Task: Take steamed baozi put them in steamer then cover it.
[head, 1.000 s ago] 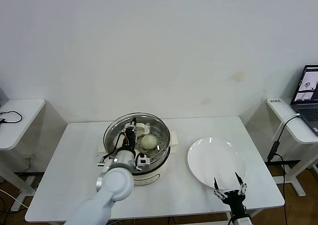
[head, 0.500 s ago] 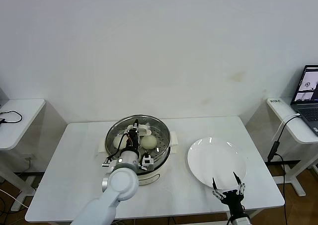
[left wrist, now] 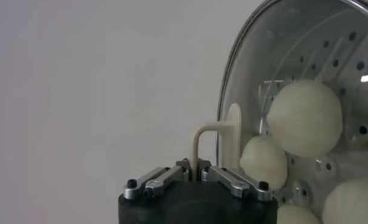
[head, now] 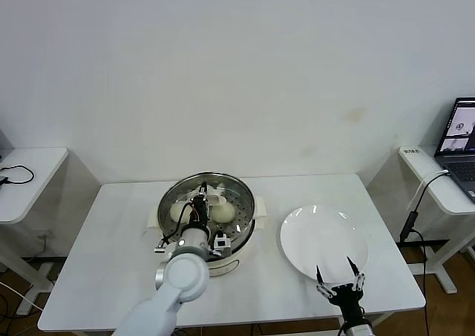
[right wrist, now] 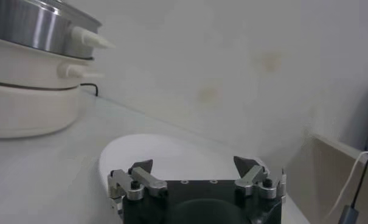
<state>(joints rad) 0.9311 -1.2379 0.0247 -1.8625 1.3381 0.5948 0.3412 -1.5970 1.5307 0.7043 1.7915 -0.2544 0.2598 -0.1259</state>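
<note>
A white table (head: 119,232) is carrying the steamer (head: 239,241) at its centre, with a white plate (head: 323,239) lying just to the right of it. The glass cover (head: 211,182) is sitting on the steamer's rim, and the steamed baozi (head: 223,212) are resting inside on the perforated tray, showing through the glass. The left gripper (left wrist: 196,173) is hovering over the cover with its fingers nearly closed around the cream handle (left wrist: 209,141); whether they are pinching it is unclear. The right gripper (head: 339,282) is waiting at the plate's near edge, fingers spread wide and holding nothing.
</note>
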